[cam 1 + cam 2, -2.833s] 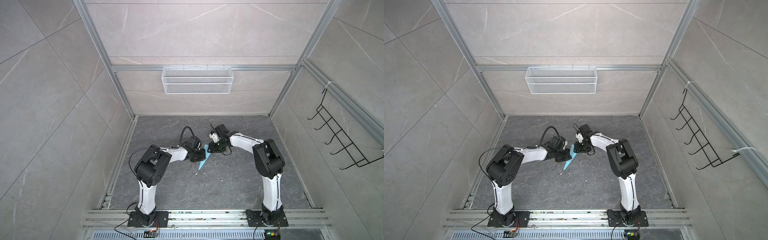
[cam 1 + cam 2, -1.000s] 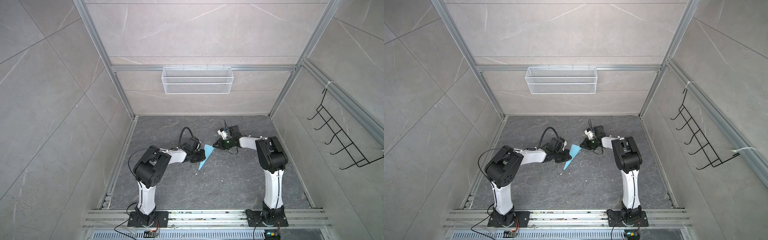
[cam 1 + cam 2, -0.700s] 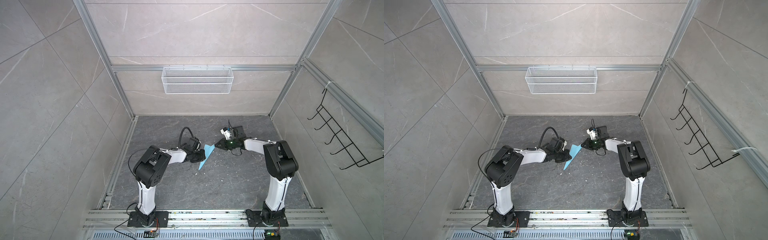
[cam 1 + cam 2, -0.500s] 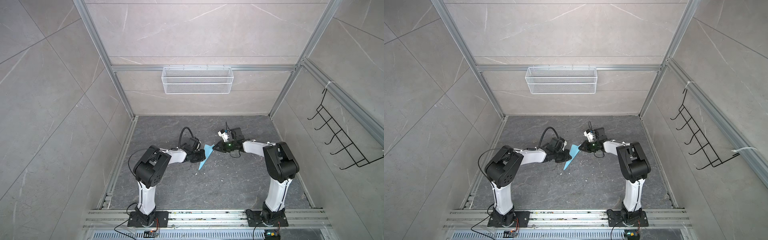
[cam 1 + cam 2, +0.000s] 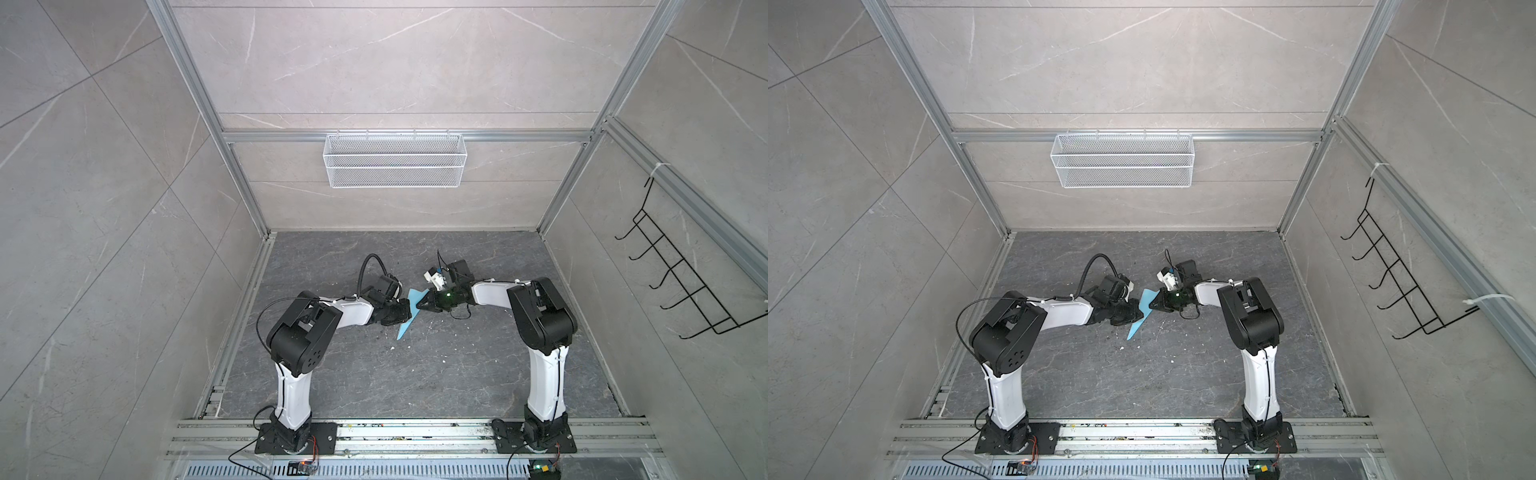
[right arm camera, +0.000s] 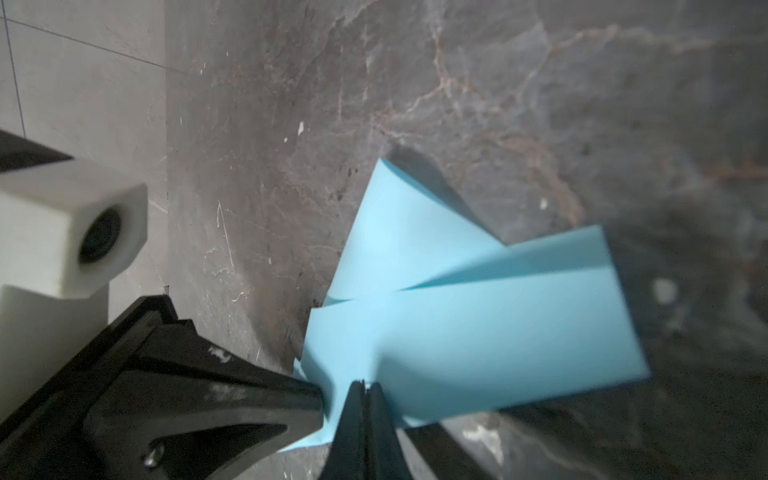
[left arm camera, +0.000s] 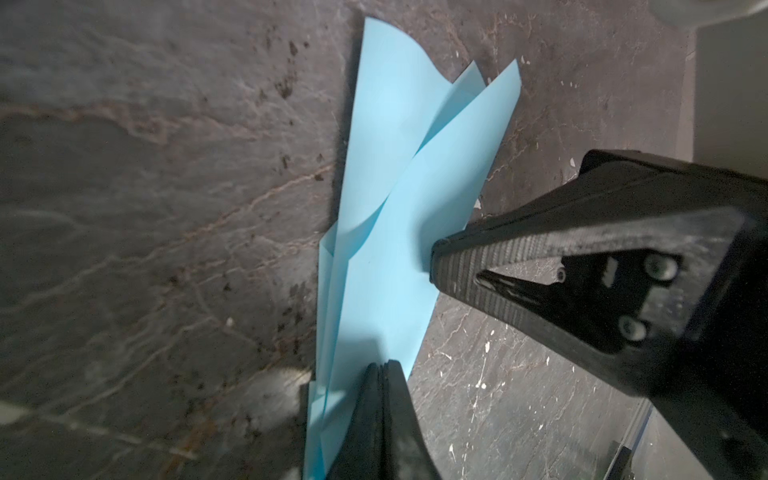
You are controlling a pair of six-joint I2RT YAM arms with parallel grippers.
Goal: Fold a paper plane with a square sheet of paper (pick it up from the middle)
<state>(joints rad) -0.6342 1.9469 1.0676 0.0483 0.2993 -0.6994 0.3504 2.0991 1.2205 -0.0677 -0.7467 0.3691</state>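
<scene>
- The paper plane point(image 5: 415, 299) lies on the dark marbled floor point(image 5: 415, 374) at mid-floor, between the two grippers
- In both top views its long axis runs slantwise: the slim pointed tip faces the near edge and slightly left, and the wide tail end point(image 5: 1148, 297) faces the back wall
- In the left wrist view the tail layers fan apart, one flap curling up
- The left gripper point(image 5: 409, 312) has its jaws pressed together, tips on the plane's narrower part point(image 7: 380, 368); whether a layer sits between them I cannot tell
- The right gripper point(image 5: 419, 305) is closed, its tips on top of the plane near its side edge
- The two grippers' tips are just beside each other
</scene>
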